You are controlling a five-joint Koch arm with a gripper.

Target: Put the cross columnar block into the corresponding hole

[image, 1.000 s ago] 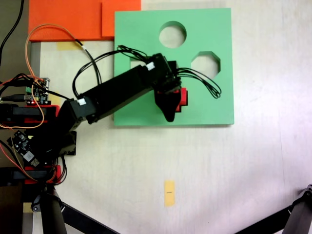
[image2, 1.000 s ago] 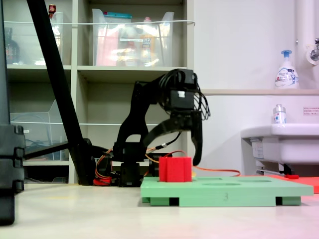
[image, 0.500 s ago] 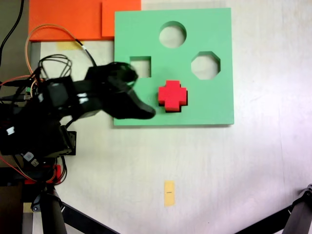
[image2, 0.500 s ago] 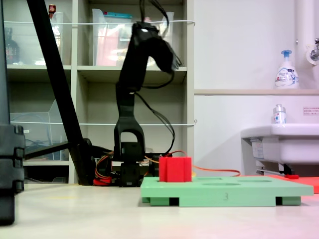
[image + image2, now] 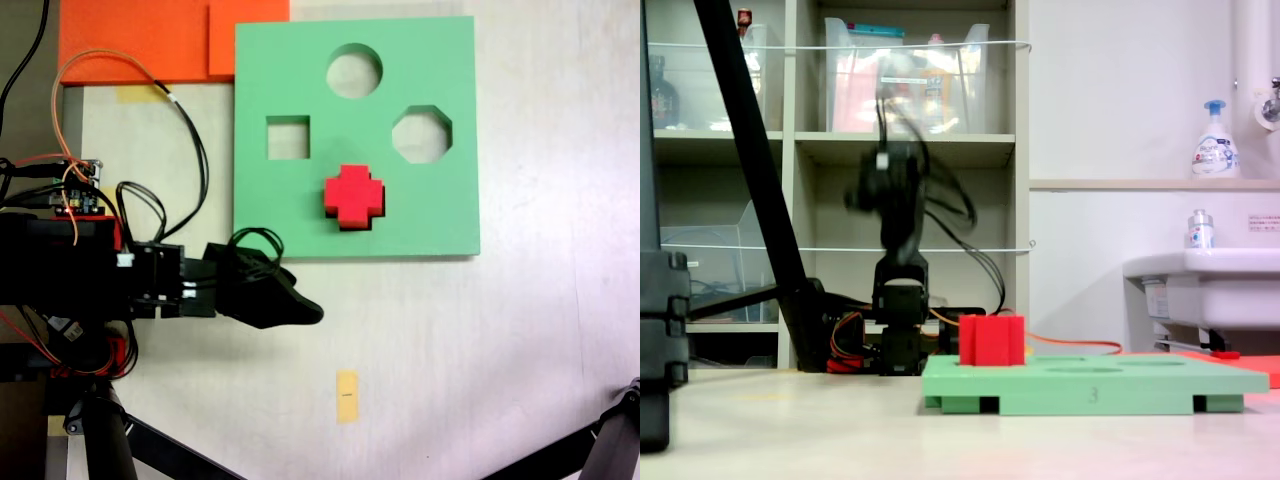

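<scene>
The red cross columnar block stands in the plus-shaped hole of the green board; only a dark sliver of the hole shows along the block's lower edge. In the second exterior view the block sticks up well above the board. My gripper is off the board, over the table below the board's lower left corner in the first exterior view, pointing right, holding nothing. Its jaws merge into one dark shape. The arm is a blur in the second exterior view.
The board also has a square cutout, a round one and an octagonal one. Orange foam sheets lie at the top left. A yellow tape mark is on the table. Wires and circuit boards crowd the left edge.
The gripper let go of the block, rose off the board and swung back toward the base, ending low left of the board. The block stayed in its hole.
</scene>
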